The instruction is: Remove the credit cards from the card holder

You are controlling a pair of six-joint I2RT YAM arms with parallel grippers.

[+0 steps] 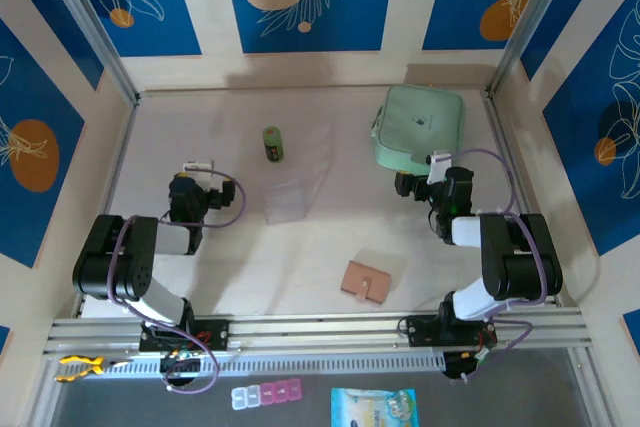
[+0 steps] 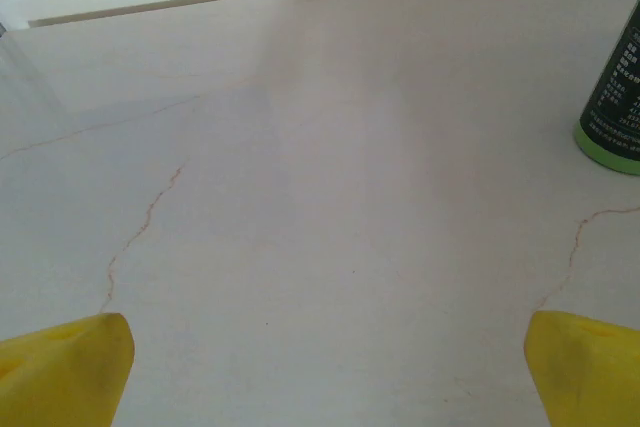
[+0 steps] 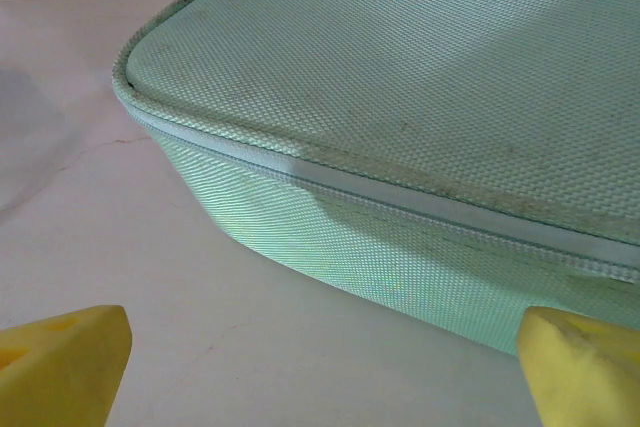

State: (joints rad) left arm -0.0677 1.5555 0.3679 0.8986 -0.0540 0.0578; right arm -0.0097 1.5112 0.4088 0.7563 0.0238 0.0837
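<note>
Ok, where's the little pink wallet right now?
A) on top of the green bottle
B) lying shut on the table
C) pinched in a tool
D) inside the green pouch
B: the card holder lies folded shut on the table, near its front edge, with nothing gripping it.

Left black jointed arm [image 1: 115, 257] is folded, elbow back by its base, forearm reaching forward. Its yellow-padded two-finger left gripper [image 2: 325, 372] is spread wide, with one yellow fingertip [image 2: 65, 367] at each lower corner of the wrist view. Right black jointed arm [image 1: 510, 257] is folded the same way. Its yellow-padded two-finger right gripper [image 3: 320, 367] is also spread wide. Both sets of fingers sit low and point away from the bases.
</note>
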